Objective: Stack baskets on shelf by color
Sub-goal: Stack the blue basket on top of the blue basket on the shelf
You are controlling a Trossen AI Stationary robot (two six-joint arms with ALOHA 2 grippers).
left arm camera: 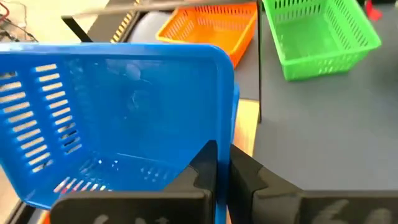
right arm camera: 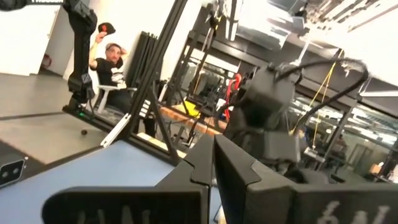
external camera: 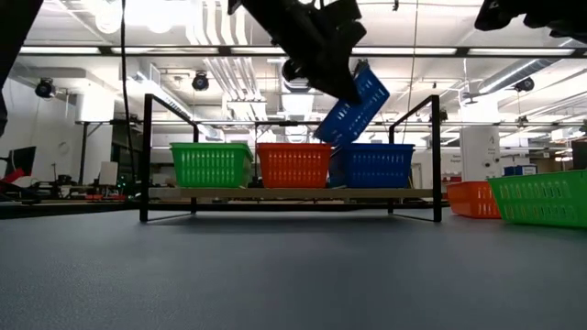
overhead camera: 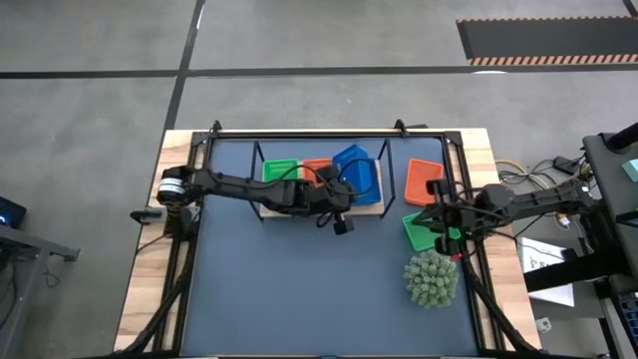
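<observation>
The left gripper [left arm camera: 222, 163] was seen clamped on the rim of a tilted blue basket [external camera: 353, 105], held in the air above the blue basket on the shelf [external camera: 374, 166], at the right end of the shelf [external camera: 275, 193]. A green basket on the shelf [external camera: 212, 164] and an orange-red one [external camera: 293, 164] stood beside it in a row. The right gripper [right arm camera: 212, 163] was held raised with its fingers together and nothing between them, over the table's right side, near a loose green basket [overhead camera: 419, 230], a loose orange-red basket [overhead camera: 424, 180] and a spiky plant ball [overhead camera: 432, 278].

A misaligned drop was judged the main risk: because the held basket was carried at a slant, a corner could catch on the rim below and fail to nest, or knock against the thin black wire frame.

The baskets appeared to be smooth, thin plastic, shallow and rectangular, with slotted walls; the shelf board appeared to be pale wood.
</observation>
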